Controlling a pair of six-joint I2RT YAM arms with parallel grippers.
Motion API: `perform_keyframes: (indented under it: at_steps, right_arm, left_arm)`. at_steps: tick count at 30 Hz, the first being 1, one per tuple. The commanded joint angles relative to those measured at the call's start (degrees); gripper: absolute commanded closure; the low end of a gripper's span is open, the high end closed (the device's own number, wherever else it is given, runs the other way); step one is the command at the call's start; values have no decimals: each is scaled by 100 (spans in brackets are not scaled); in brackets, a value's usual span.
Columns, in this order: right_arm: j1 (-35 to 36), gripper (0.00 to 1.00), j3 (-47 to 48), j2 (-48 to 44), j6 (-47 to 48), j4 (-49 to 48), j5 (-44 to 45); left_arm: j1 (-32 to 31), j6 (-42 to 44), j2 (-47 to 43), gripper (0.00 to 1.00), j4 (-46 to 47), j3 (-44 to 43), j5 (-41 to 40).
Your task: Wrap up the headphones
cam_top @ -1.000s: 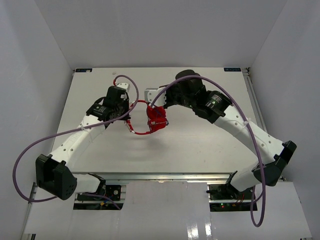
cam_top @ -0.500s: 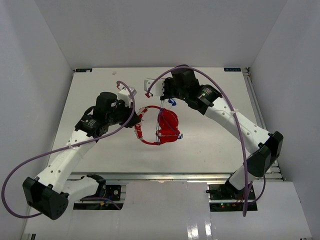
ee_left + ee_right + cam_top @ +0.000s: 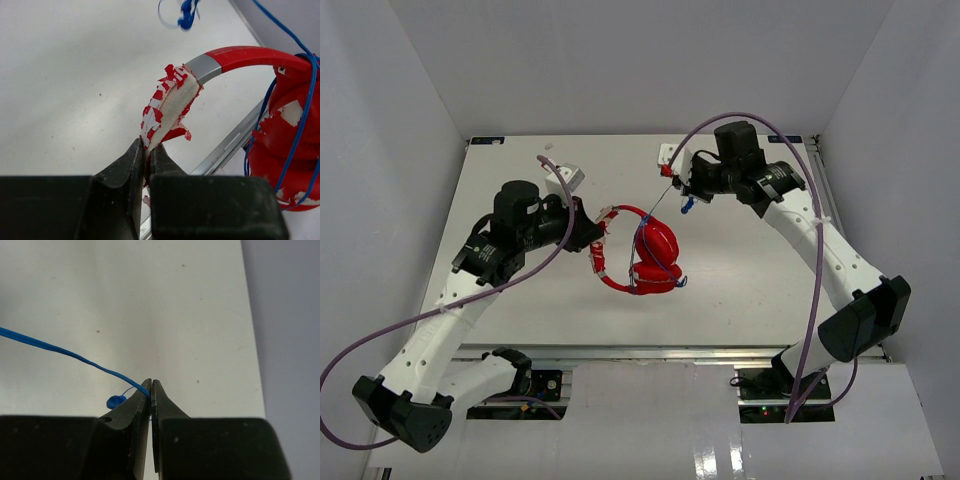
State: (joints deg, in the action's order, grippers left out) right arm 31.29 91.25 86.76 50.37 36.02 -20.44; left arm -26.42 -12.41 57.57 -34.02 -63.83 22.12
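The red headphones (image 3: 653, 256) hang well above the middle of the table, both cups (image 3: 284, 131) together at the right. My left gripper (image 3: 592, 233) is shut on the peeling red-and-white headband padding (image 3: 167, 107), as the left wrist view shows (image 3: 147, 148). A thin blue cable (image 3: 664, 205) loops round the cups and runs up to my right gripper (image 3: 673, 182). That gripper (image 3: 151, 385) is shut on the cable (image 3: 65, 352) close to its end. The blue tip (image 3: 116, 401) dangles just beside the fingers.
Thick purple robot cables (image 3: 470, 300) arc over both arms. The white table (image 3: 740, 290) ends at a metal rail (image 3: 650, 352) on the near side. White walls close off the left, right and back.
My right gripper has swung right and down, drawing the blue cable out from the cups. My left gripper has risen and moved a little right, and the headphones have shifted a little toward the near right.
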Motion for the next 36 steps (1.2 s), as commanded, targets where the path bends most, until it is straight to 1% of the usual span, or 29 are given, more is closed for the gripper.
perform_keyframes:
  at_steps: [1,2,8,13,15,18,22,25,29,36]
  right_arm:
    - [-106,91,-371,-476,-653,162,-1824]
    - [-145,91,-497,-543,-835,111,-2109]
    - [-378,91,-1090,-783,-1650,-418,-2980]
    - [-418,90,-1671,-906,-2123,-1026,-3343]
    - [-422,90,-1862,-969,-2407,-1235,-3461]
    - [-431,89,-2142,-1048,-2671,-1542,-3635]
    - [-423,89,-2484,-1226,-3315,-2034,-3829]
    - [-431,92,-2624,-1366,-3569,-2263,-3930]
    - [-423,92,-2805,-1523,-3697,-2375,-4008]
    - [-424,92,-3046,-1741,-3882,-2530,-4171]
  left_arm:
    - [-39,-393,-95,100,311,-798,510]
    - [-39,-462,-52,100,299,-942,557]
    - [-39,-823,79,100,282,-1647,530]
    - [-39,-1140,176,100,313,-2045,354]
    - [-39,-1250,167,100,361,-2116,100]
    - [-39,-1406,148,100,389,-2132,-318]
    - [-39,-1727,51,100,550,-1900,-896]
    - [-39,-1949,9,100,742,-1700,-1128]
    - [-39,-2233,0,100,945,-1521,-1456]
    - [-39,-2678,118,100,898,-1549,-2340]
